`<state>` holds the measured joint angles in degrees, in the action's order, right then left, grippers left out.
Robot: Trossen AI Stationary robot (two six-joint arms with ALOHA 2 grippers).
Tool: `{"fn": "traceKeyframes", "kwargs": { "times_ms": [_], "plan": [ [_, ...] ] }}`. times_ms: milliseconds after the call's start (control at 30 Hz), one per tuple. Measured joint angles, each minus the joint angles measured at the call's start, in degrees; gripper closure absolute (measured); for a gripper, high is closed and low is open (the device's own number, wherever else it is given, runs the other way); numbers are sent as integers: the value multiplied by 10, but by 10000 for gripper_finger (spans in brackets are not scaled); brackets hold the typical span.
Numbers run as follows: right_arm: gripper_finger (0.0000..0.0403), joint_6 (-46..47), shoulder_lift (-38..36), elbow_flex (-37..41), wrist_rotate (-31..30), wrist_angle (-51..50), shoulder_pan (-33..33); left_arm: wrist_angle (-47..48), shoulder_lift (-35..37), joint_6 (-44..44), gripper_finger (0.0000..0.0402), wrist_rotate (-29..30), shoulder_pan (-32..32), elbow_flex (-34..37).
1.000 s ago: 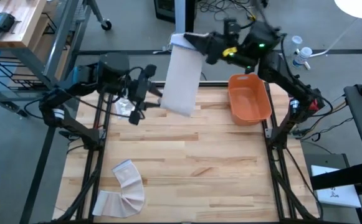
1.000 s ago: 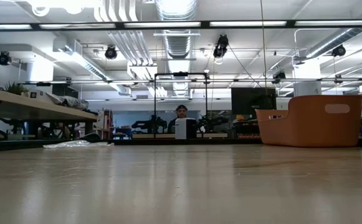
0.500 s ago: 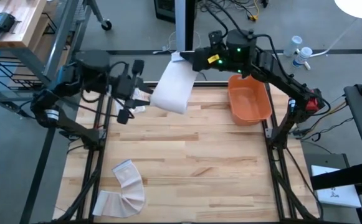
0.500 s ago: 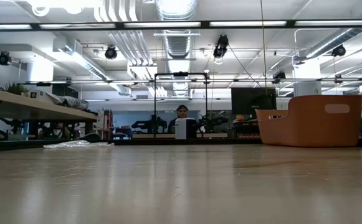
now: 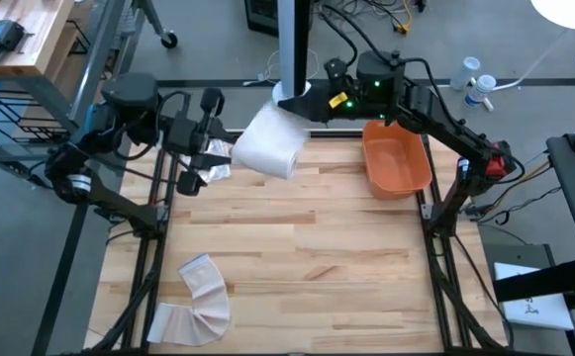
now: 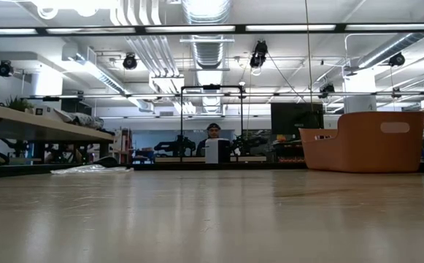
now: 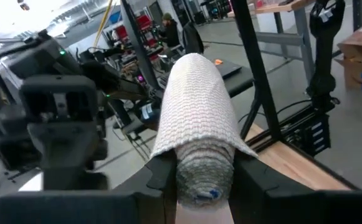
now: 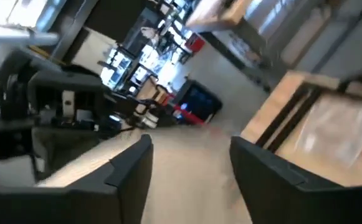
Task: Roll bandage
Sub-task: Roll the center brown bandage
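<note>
Grey floor (image 5: 198, 25), ceiling strip lights (image 6: 197, 28), exposed ducts (image 6: 208, 44), wooden workbench (image 5: 15, 40)

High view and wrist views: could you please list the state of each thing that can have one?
Bandage roll: partly rolled, clamped between the left gripper's fingers, loose end draped over it.
Left gripper: shut on the roll, held above the table's far edge.
Right gripper: open, nothing between its fingers.
Orange bin: upright, looks empty.
Second bandage: unrolled, lying bent on the table.
</note>
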<state>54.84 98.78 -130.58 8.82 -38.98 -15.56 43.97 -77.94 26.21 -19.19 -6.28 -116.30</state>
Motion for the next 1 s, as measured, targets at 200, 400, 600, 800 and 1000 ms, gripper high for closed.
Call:
{"fn": "traceKeyframes", "kwargs": {
  "times_ms": [200,400,600,800,1000],
  "plan": [
    [140,86,0,1,4,-62,0,2,0,13,310,2,-6,0],
    [101,-58,-7,-7,2,-55,-7,17,0,-35,310,7,-16,1],
    [96,-353,-40,-19,-13,-86,13,15,13,-90,310,34,-22,0],
    [118,-466,-56,-20,-159,-103,58,0,28,-171,310,3,-51,-1],
    [138,-530,-66,-21,-195,-5,88,10,43,-214,310,1,-85,-1]
  ]
}}
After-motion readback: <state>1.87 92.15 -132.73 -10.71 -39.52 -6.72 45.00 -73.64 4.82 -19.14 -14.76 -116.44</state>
